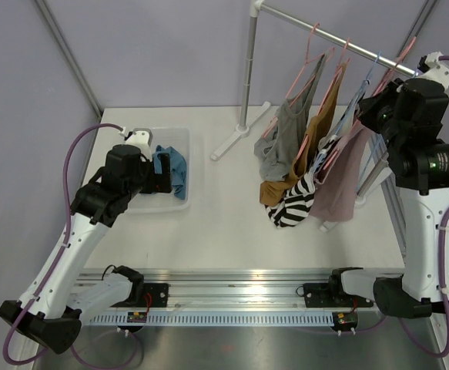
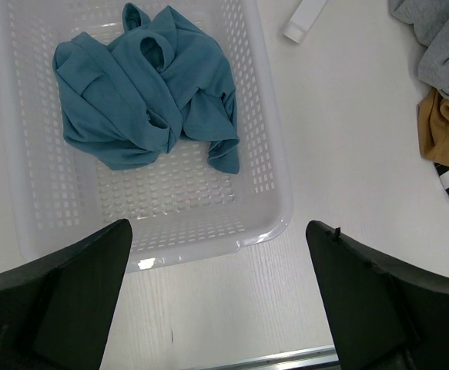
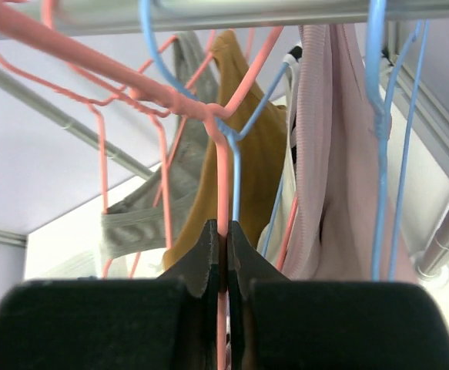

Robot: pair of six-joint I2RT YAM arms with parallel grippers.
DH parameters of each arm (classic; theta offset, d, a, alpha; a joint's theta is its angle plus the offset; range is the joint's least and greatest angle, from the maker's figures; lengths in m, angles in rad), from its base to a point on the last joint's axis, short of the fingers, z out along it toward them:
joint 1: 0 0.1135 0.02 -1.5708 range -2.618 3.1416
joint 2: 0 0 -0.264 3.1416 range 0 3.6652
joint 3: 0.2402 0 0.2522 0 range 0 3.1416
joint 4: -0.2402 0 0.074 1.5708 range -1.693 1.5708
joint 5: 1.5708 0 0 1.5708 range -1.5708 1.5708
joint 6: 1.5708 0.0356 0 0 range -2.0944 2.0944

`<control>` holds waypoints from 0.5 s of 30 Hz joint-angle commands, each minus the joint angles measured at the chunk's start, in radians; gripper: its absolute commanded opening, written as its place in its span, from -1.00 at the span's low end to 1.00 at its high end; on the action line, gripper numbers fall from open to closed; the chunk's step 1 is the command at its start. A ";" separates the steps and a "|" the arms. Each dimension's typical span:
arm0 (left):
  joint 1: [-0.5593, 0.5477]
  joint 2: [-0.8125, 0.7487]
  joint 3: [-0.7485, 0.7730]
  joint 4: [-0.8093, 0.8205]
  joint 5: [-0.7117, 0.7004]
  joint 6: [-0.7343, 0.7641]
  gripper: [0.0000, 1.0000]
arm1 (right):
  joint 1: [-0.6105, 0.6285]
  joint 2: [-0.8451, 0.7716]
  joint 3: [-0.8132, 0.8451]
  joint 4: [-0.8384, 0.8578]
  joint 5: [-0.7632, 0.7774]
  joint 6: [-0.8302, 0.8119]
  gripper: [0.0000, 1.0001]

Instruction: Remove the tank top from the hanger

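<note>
Several tank tops hang on pink and blue hangers from a metal rail [image 1: 340, 38]: grey [image 1: 282, 139], mustard [image 1: 316, 127], striped [image 1: 293, 204] and mauve-pink [image 1: 343, 181]. My right gripper [image 3: 223, 231] is shut on the wire of a pink hanger [image 3: 222, 177], up by the rail [image 3: 209, 11]; the mauve-pink tank top [image 3: 324, 154] hangs just to its right. In the top view the right gripper [image 1: 372, 108] is beside that top. My left gripper [image 2: 220, 254] is open and empty, above the near rim of a white basket [image 2: 274, 216] that holds a teal tank top [image 2: 143, 92].
The rack's upright post [image 1: 247, 69] and foot [image 1: 236, 139] stand at the back centre. The basket [image 1: 179, 202] sits at the left with the teal top [image 1: 170, 169] in it. A metal rail [image 1: 232, 297] runs along the near table edge.
</note>
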 commanded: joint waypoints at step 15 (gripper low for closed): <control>-0.102 -0.039 0.143 0.023 0.134 -0.018 0.98 | 0.000 -0.260 0.035 -0.220 -0.426 -0.052 -1.00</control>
